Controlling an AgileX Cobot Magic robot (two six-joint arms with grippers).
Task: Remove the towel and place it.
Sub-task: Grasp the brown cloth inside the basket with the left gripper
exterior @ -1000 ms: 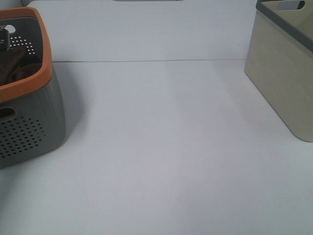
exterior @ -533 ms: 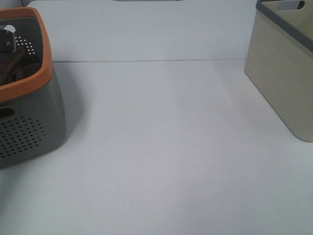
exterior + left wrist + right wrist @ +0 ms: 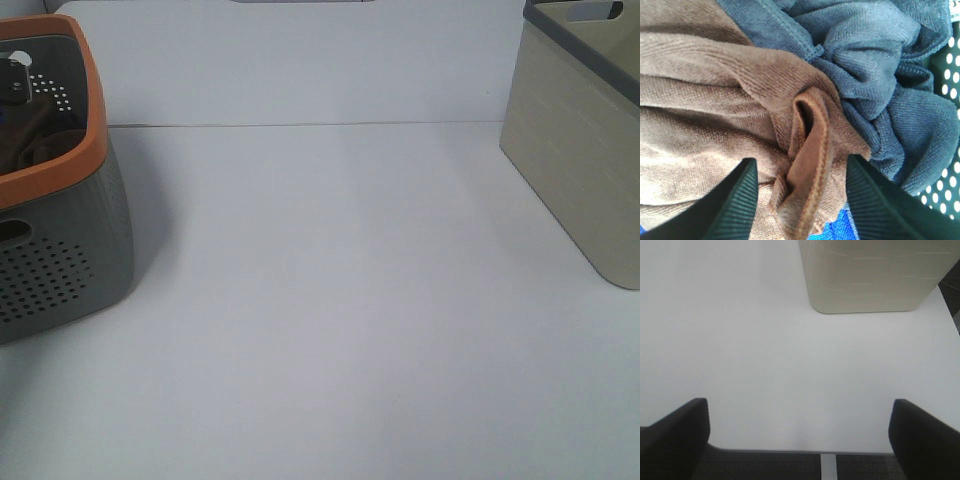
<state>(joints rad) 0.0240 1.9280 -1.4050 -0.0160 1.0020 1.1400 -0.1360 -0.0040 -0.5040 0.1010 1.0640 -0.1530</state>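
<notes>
The brown towel point(image 3: 705, 100) lies bunched in the grey basket with the orange rim point(image 3: 95, 120) at the table's left; a bit of it shows in the high view point(image 3: 35, 135). My left gripper point(image 3: 805, 200) is part shut low over it, one finger point(image 3: 732, 205) on each side of a raised fold with a stitched hem point(image 3: 812, 165). Only a small part of the left arm point(image 3: 15, 75) shows in the high view, inside the basket. My right gripper point(image 3: 800, 435) is open and empty above the table's near edge.
A dark blue cloth point(image 3: 880, 75) lies crumpled against the towel, and a bright blue cloth point(image 3: 837, 227) peeks from under it. A beige bin with a grey rim point(image 3: 580, 150) stands at the right; it also shows in the right wrist view point(image 3: 870, 275).
The left arm has shifted slightly inside the basket. The right arm and the bins have not moved.
</notes>
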